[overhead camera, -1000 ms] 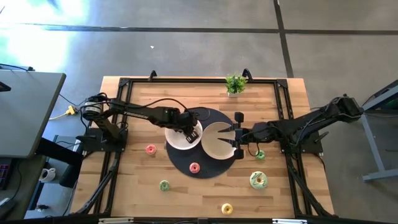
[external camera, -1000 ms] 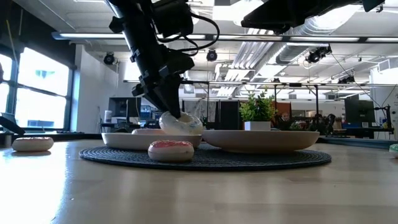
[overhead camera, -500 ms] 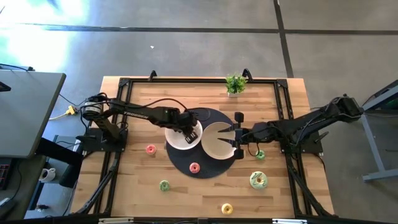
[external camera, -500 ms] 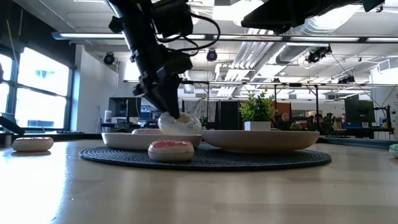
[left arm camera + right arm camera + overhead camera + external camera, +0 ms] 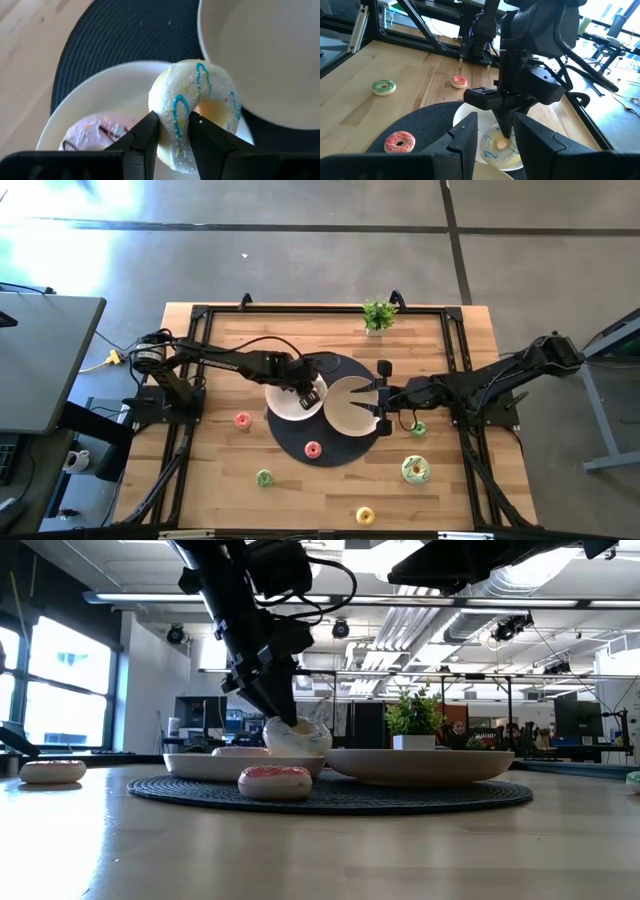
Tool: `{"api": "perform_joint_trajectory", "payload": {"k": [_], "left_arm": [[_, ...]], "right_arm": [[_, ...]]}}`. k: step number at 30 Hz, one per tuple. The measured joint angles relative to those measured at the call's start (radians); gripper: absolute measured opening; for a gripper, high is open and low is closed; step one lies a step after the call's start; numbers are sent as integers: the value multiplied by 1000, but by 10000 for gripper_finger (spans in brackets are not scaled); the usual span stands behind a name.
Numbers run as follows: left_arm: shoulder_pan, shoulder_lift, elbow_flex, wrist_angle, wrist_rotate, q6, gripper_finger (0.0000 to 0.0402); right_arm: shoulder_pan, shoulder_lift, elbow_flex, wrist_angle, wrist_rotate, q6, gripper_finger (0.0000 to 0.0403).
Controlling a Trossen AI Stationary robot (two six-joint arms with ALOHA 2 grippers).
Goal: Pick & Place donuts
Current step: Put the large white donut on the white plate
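The left gripper is clamped on the rim of a white donut with blue icing lines, holding it tilted above the left plate on the round dark mat. Against the frames a moment earlier, the donut sits slightly nearer the right plate. This suggests a sideways move is under way. A pink donut lies in the left plate. The right gripper waits with fingers spread over the right plate.
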Motion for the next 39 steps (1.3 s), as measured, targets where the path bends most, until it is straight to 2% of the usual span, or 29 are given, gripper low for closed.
{"api": "perform_joint_trajectory", "payload": {"k": [8,20,29,39], "left_arm": [[0,0,0,-3,27,50,102],[0,0,0,-14,6,13,102],[0,0,0,-97,-15,-12,102],[0,0,0,-76,-9,-10,102]], "right_arm": [[0,0,0,0,0,-2,124],[0,0,0,0,0,-3,124],[0,0,0,0,0,-4,124],[0,0,0,0,0,-4,124]]}}
